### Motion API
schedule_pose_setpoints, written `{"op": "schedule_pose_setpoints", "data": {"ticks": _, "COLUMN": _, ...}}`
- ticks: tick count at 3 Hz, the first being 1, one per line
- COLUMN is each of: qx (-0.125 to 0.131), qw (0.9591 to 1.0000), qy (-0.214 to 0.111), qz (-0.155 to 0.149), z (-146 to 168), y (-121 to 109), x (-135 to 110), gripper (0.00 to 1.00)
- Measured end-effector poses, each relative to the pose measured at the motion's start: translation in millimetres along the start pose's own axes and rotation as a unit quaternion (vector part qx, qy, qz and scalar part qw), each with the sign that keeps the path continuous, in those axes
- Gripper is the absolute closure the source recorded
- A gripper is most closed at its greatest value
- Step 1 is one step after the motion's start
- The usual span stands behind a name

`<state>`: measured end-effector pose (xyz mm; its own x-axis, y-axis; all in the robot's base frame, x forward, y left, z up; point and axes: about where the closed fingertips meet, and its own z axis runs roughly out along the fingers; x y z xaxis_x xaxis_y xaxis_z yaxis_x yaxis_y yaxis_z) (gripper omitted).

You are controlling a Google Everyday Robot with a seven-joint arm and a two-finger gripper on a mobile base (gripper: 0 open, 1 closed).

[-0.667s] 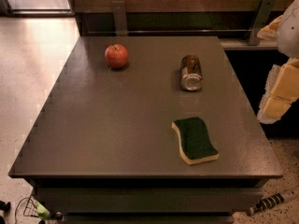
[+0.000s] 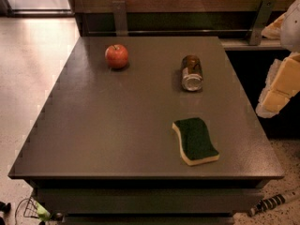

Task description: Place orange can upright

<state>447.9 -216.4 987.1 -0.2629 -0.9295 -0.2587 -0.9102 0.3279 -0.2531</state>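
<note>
The orange can (image 2: pixel 191 72) lies on its side on the dark table (image 2: pixel 117 125), right of centre and towards the back, with its silver end facing me. My gripper (image 2: pixel 280 86) shows only as pale yellow and white parts at the right edge of the view. It is beyond the table's right side, well apart from the can and partly cut off by the frame.
A red apple (image 2: pixel 116 56) stands at the back left of the table. A green sponge with a yellow base (image 2: pixel 195 140) lies in front of the can, near the front right. A wooden wall with metal brackets (image 2: pixel 120 17) runs behind the table. Pale floor lies to the left.
The arm parts at the right edge have shifted slightly upward. The can, apple and sponge have not moved.
</note>
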Motion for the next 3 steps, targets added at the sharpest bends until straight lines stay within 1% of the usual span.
{"op": "schedule_pose_setpoints", "data": {"ticks": 1, "qx": -0.015, "qw": 0.9929, "qy": -0.043, "qz": 0.110, "z": 4.5, "y": -28.6, "x": -2.9, "gripper": 0.00}}
{"op": "schedule_pose_setpoints", "data": {"ticks": 2, "qx": -0.019, "qw": 0.9818, "qy": -0.055, "qz": 0.181, "z": 7.2, "y": -46.6, "x": -9.3, "gripper": 0.00}}
{"op": "schedule_pose_setpoints", "data": {"ticks": 3, "qx": -0.014, "qw": 0.9589, "qy": -0.080, "qz": 0.272, "z": 20.1, "y": -73.8, "x": -35.3, "gripper": 0.00}}
